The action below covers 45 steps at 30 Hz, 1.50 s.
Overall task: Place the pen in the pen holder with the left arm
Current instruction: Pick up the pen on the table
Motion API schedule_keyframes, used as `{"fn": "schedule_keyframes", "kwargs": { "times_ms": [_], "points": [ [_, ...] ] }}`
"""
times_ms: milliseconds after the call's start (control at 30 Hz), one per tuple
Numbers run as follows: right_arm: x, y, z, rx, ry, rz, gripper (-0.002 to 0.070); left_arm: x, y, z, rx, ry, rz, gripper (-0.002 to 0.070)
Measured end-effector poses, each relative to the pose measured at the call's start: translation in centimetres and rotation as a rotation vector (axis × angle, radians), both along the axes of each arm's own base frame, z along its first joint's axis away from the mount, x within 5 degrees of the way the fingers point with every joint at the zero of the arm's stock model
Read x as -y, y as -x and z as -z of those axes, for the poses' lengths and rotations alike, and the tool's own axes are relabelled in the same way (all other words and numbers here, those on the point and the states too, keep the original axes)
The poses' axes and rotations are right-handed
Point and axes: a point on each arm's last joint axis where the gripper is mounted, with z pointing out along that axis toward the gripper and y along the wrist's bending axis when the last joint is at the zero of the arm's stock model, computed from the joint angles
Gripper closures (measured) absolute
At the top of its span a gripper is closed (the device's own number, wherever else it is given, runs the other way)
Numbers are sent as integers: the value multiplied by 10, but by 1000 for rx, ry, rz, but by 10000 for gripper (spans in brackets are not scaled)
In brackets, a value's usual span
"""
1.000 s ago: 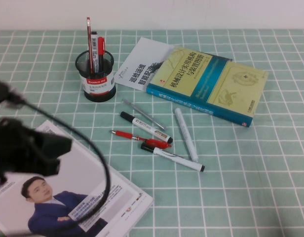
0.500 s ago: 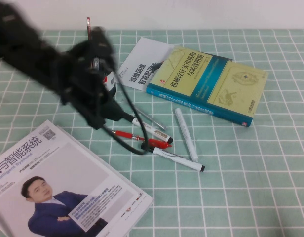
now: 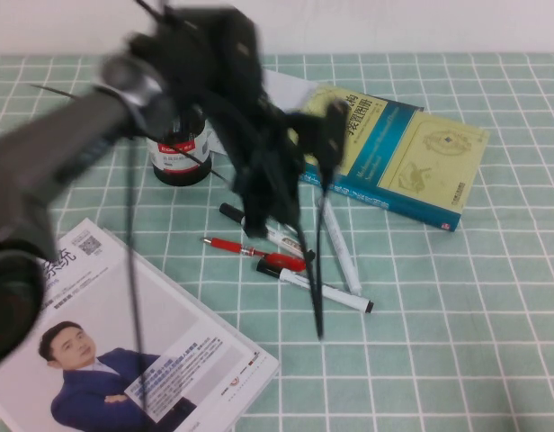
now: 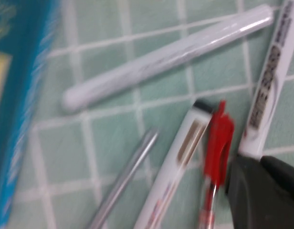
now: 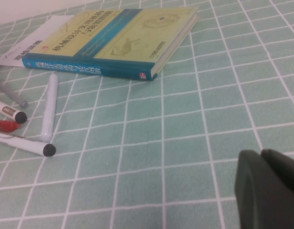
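**Black left arm hanging over the pens**

Black and bulky, the left arm (image 3: 205,81) is reaching across the checked tablecloth (image 3: 439,315), and I am seeing its left gripper (image 3: 272,193) hovering above the pens; I cannot tell how its jaws are standing. The pen (image 3: 317,290) is lying flat on the cloth beside the red pen (image 3: 250,252), near the all-white pen (image 3: 340,247). The pen holder (image 3: 180,155) is standing upright behind the arm. The right gripper (image 5: 268,188) is hanging low over bare cloth, jaws shut, well apart from the book (image 5: 118,40).

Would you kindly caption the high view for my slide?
Left end effector over scattered pens near the pen; right end effector unseen.
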Motion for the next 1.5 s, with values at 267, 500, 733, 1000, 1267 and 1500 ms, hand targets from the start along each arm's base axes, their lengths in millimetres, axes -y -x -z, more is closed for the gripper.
{"fn": "schedule_keyframes", "kwargs": {
  "times_ms": [267, 500, 733, 1000, 1267, 1500],
  "points": [
    [0, 0, 0, 0, 0, 0, 696, 41, 22, 38, -19, -109, 145, 678],
    [0, 0, 0, 0, 0, 0, 696, 50, 28, 44, -41, -101, 165, 666],
    [0, 0, 0, 0, 0, 0, 696, 50, 28, 44, -39, -101, 165, 401],
    [0, 0, 0, 0, 0, 0, 696, 51, 25, 60, -50, -133, 203, 311],
    [0, 0, 0, 0, 0, 0, 696, 52, 22, 80, -68, -171, 239, 308],
    [0, 0, 0, 0, 0, 0, 696, 51, 20, 82, -51, -192, 247, 311]
  ]
}}
